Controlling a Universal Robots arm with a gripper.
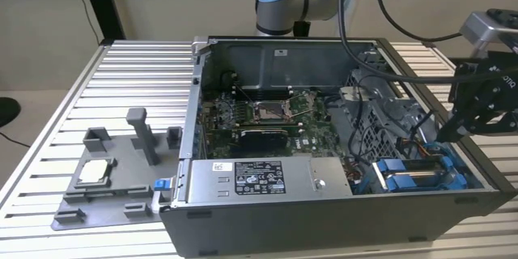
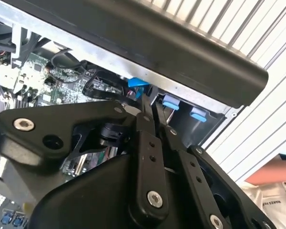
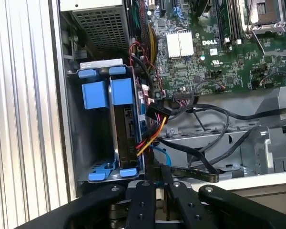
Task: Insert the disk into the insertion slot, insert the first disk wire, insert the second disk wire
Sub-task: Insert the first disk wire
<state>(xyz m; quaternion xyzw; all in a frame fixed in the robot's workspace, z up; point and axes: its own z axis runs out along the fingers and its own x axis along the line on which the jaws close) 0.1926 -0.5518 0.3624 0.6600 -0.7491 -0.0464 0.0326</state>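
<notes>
Inside the insertion slot [image 3: 88, 143], the disk [image 3: 124, 119] is seen seated on edge in its blue carrier, so the wire stage is judged to be in hand. Just beside the slot's open end, the claw [image 3: 159, 171] is clenched, fingers pressed together; whether a wire is pinched cannot be told. A coloured wire bundle [image 3: 155, 126] is draped against the disk, and a thin blue cable [image 3: 163, 155] lies between the bundle and the claw. A plug must be squared to the disk's connector edge. Beside the slot, little open room is left among the cables.
</notes>
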